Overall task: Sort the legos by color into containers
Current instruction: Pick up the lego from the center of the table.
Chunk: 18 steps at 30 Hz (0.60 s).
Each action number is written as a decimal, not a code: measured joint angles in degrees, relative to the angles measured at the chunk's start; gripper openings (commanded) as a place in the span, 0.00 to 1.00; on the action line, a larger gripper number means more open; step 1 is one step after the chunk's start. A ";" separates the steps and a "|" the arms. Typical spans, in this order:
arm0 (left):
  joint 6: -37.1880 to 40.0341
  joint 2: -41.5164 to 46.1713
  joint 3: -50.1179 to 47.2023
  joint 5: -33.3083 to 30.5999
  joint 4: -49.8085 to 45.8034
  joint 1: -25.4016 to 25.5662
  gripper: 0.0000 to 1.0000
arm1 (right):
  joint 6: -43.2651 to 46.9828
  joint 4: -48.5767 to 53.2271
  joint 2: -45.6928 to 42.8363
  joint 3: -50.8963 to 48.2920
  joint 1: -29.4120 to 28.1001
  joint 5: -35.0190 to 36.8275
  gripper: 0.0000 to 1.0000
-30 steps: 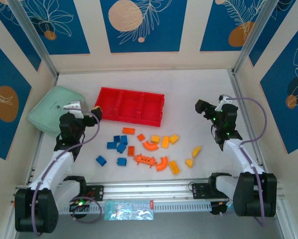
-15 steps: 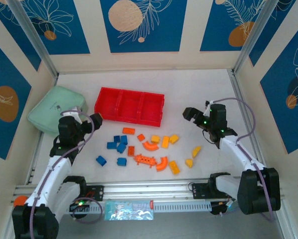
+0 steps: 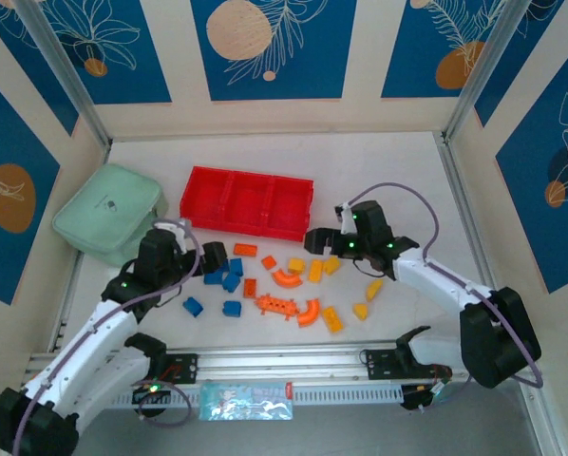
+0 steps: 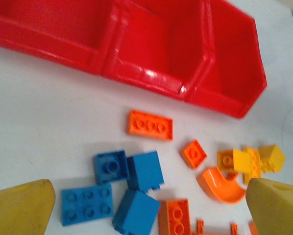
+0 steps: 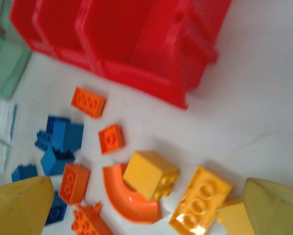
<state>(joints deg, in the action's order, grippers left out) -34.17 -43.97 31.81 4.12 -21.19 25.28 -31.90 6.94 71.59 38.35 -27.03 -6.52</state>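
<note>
From above, the left gripper (image 3: 206,256) hangs over the blue legos (image 3: 225,275) and the right gripper (image 3: 320,240) over the orange and yellow legos (image 3: 297,267). Both have their fingers spread wide and hold nothing. Every brick lies on the table (image 3: 398,171) in front of the red tray (image 3: 246,228). The overhead view takes in the mint-green case (image 3: 108,214) left of the tray. The left wrist view shows studs on a flat orange plate (image 4: 149,125) and the tray's bare compartment floors. The right wrist view shows a yellow block (image 5: 149,174) against an orange curved piece (image 5: 129,198).
</note>
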 measured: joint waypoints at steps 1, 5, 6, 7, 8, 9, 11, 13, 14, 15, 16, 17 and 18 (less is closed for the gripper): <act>-0.31 -0.61 0.68 -0.79 -1.07 2.16 1.00 | 0.24 0.00 0.72 0.00 -1.42 -0.17 0.99; -1.68 -4.48 3.78 -4.35 -4.46 9.49 0.96 | 1.73 -0.57 2.69 -0.37 -5.75 -0.17 0.99; -2.03 -5.95 4.68 -5.14 -5.09 11.13 0.94 | 2.10 -1.05 3.28 -0.72 -6.58 -0.20 0.99; -2.29 -7.56 5.55 -5.97 -5.55 12.61 0.93 | 2.38 -1.62 3.80 -1.14 -7.15 -0.42 0.99; -2.49 -8.96 6.27 -6.58 -5.95 13.75 0.91 | 2.62 -2.25 4.26 -1.57 -7.43 -0.61 0.99; -2.82 -10.91 7.30 -7.45 -6.58 15.04 0.89 | 2.99 -2.99 4.83 -2.10 -7.65 -0.92 0.99; -2.93 -14.88 9.46 -9.18 -7.98 16.87 0.87 | 3.58 -3.85 5.73 -2.73 -8.28 -0.98 0.99; -2.84 -19.23 12.09 -10.99 -9.40 18.05 0.84 | 4.57 -4.94 6.32 -2.86 -9.09 -0.90 0.99; -2.78 -21.03 13.16 -11.65 -10.03 18.32 0.83 | 4.94 -5.44 6.54 -2.86 -9.53 -0.79 0.99; -2.67 -22.97 14.34 -12.33 -10.60 18.51 0.80 | 5.22 -5.88 6.64 -2.86 -9.88 -0.72 0.99; -2.38 -24.79 15.34 -12.85 -10.99 18.64 0.78 | 5.57 -6.23 6.67 -2.86 -10.16 -0.46 0.99; -2.25 -26.18 16.02 -13.31 -11.23 18.71 0.76 | 5.73 -6.49 6.67 -2.86 -10.32 -0.35 0.99; -2.10 -27.85 16.76 -13.68 -11.47 18.82 0.74 | 6.01 -6.82 6.69 -2.86 -10.47 -0.15 0.99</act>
<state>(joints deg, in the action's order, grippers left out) -36.27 -71.81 48.58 -9.56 -32.67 44.10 -25.89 0.12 78.28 35.48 -37.50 -6.68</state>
